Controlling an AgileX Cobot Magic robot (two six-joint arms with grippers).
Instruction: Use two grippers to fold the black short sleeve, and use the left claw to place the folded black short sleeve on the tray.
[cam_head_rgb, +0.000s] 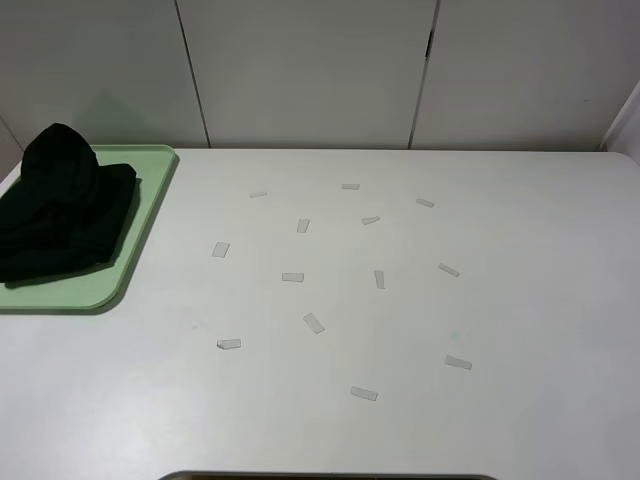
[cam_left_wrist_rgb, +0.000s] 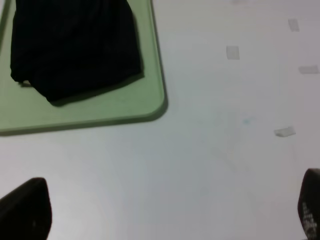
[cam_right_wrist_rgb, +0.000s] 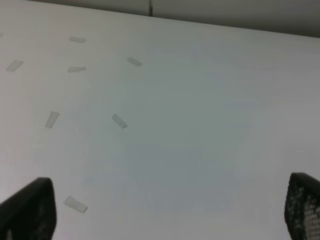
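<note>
The black short sleeve (cam_head_rgb: 62, 205) lies bunched in a heap on the green tray (cam_head_rgb: 138, 240) at the far left edge of the white worktop (cam_head_rgb: 400, 320). Small strips of tape (cam_head_rgb: 314, 322) are scattered across the middle. The left gripper (cam_left_wrist_rgb: 165, 212) and right gripper (cam_right_wrist_rgb: 170, 207) each hover over bare worktop, fingers (cam_left_wrist_rgb: 25, 210) spread wide, grasping nothing.

the short sleeve (cam_head_rgb: 62, 210) is plain black, no pattern. the tray (cam_head_rgb: 150, 200) under it is pale green. the counter (cam_head_rgb: 420, 320) is white, dotted with greyish translucent tape strips (cam_head_rgb: 292, 277). both hands' fingertips (cam_left_wrist_rgb: 25, 210) look black.
</note>
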